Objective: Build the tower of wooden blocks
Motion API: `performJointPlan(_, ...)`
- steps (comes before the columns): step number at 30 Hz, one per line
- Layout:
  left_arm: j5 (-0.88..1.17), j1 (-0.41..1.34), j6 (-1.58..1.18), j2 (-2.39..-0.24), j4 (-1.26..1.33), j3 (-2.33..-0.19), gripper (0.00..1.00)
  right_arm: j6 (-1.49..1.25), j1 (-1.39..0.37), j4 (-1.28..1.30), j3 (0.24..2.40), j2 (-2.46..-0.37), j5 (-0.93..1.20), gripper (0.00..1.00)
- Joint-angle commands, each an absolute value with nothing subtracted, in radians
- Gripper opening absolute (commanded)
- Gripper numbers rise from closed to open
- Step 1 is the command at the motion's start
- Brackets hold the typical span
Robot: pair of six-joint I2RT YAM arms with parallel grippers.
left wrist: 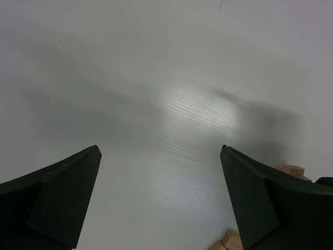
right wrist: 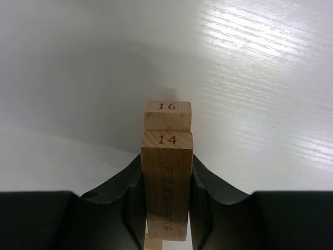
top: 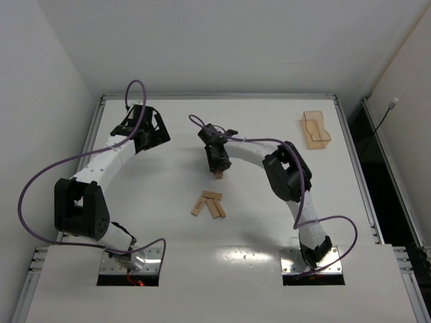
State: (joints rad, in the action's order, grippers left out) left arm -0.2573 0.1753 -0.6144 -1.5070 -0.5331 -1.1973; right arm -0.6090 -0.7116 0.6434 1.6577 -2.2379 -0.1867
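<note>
My right gripper (top: 217, 163) hangs over the middle of the table, shut on a light wood block (right wrist: 166, 182) marked 14. A second block (right wrist: 167, 115) marked 16 lies tight against its far side; I cannot tell whether the jaws hold that one too. The gripped wood's lower end (top: 219, 176) pokes out below the fingers. Four more wood blocks (top: 209, 204) lie flat in a loose fan nearer the arm bases. My left gripper (top: 145, 128) is open at the far left over bare table (left wrist: 161, 148), with nothing between its fingers. No tower is in view.
A translucent orange-tan tray (top: 315, 129) stands at the far right of the table. Corners of wood blocks (left wrist: 231, 240) peek past the left gripper's right finger. Purple cables loop over both arms. The table's raised rim (top: 215, 97) runs along the back.
</note>
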Motion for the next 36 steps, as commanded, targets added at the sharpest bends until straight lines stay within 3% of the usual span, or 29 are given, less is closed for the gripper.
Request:
performJointPlan(1, -0.253, 0.164, -0.627, -1.506, -0.515, -1.212, 1.0, -0.603, -0.684, 0.635, 1.671, -2.29, -0.239, 0.0)
performJointPlan(28, -0.244, 0.155, -0.637, -1.525, -0.515, -1.201, 1.0, -0.759, -0.623, 0.597, 1.764, -2.341, -0.198, 0.01)
performJointPlan(30, -0.244, 0.155, -0.637, -1.525, -0.515, -1.201, 1.0, -0.759, -0.623, 0.597, 1.755, -2.332, -0.189, 0.16)
performJointPlan(31, -0.244, 0.155, -0.637, -1.525, -0.515, -1.201, 1.0, -0.759, -0.623, 0.597, 1.755, -2.332, -0.18, 0.33)
performJointPlan(32, -0.244, 0.155, -0.637, -1.525, -0.515, -1.201, 1.0, -0.749, -0.623, 0.597, 1.746, -2.332, -0.179, 0.42)
performJointPlan(36, -0.244, 0.155, -0.637, -1.525, -0.515, -1.201, 1.0, -0.73, -0.623, 0.577, 1.735, -2.322, -0.158, 0.58)
